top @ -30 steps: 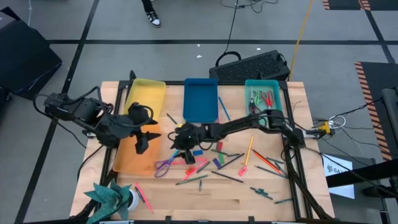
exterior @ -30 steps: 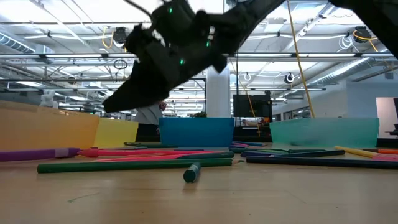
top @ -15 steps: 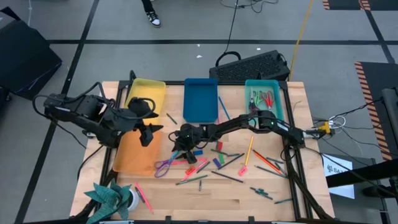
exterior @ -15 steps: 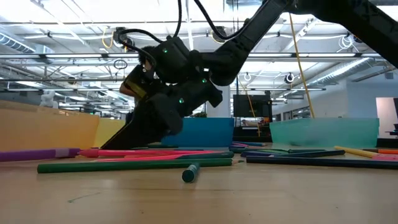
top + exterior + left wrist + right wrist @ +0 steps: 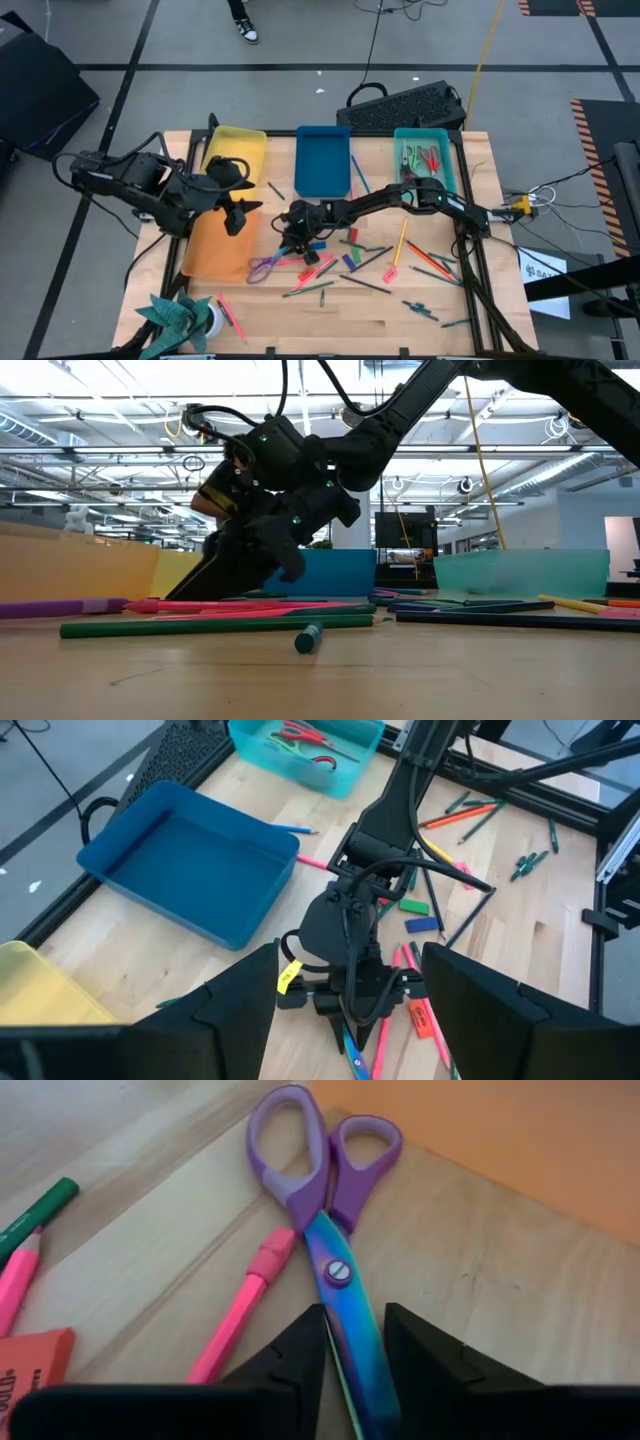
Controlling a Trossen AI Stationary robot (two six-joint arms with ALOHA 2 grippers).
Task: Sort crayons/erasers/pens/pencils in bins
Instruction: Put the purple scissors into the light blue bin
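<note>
Purple-handled scissors (image 5: 322,1175) with shiny blades lie flat on the table beside the orange bin (image 5: 215,250). My right gripper (image 5: 297,240) is down on the table, closing on their blades. My left gripper (image 5: 237,212) hangs open above the orange bin and holds nothing. The yellow bin (image 5: 235,150), the blue bin (image 5: 322,160) and the teal bin (image 5: 422,155) stand along the far edge. Blue (image 5: 423,924), green (image 5: 413,906) and red (image 5: 30,1365) erasers lie among pencils and pens mid-table. My right gripper is closing on the scissors' shut blades (image 5: 352,1330) with its two fingers, a little past the pivot screw. The fingers (image 5: 215,575) slant down from the table's right side and lie along the blades. The scissors rest flat on the table, handles toward the orange bin.
A pink pencil (image 5: 240,1315) lies right beside the scissors. Several pens, pencils and crayons are scattered from mid-table to the right (image 5: 420,265). A long green marker (image 5: 215,626) lies near the front. A black case with a handle stands behind the bins, and a green-leaved plant in a white pot sits at the front left.
My right gripper has come down from above the table onto the scissors and has then stayed low there. My left gripper has shifted a little toward the far right over the orange bin.
</note>
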